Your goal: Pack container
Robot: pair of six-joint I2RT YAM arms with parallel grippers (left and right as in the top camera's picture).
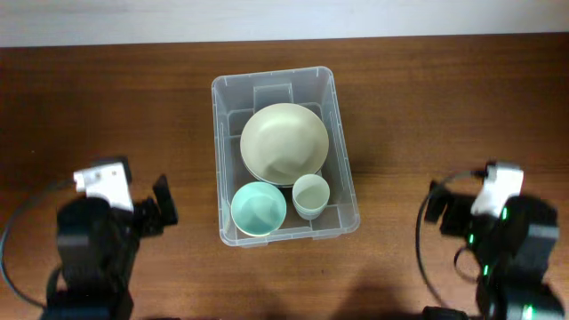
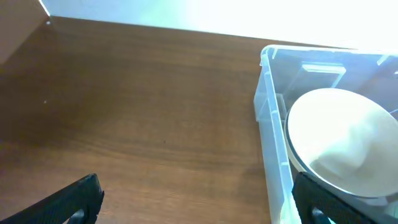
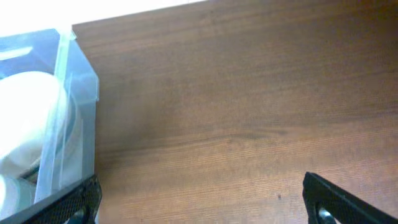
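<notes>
Clear plastic container (image 1: 215, 160) with rounded corners on a dark woodgrain table (image 1: 107, 98), inside it a wide cream bowl (image 1: 283, 142), smooth teal bowl (image 1: 258, 209), small pale cup (image 1: 310, 194), left gripper (image 1: 163, 203) and right gripper (image 1: 437, 204) well apart either side of it, both spread wide

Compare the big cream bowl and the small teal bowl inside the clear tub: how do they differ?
Size: the cream bowl is much wider than the teal bowl. Colour: the cream bowl is pale off-white, the teal bowl light blue-green. Place: the cream bowl fills the far half of the container; the teal bowl sits in its near left corner, beside a small pale cup. Both are round, empty, open side up.
</notes>
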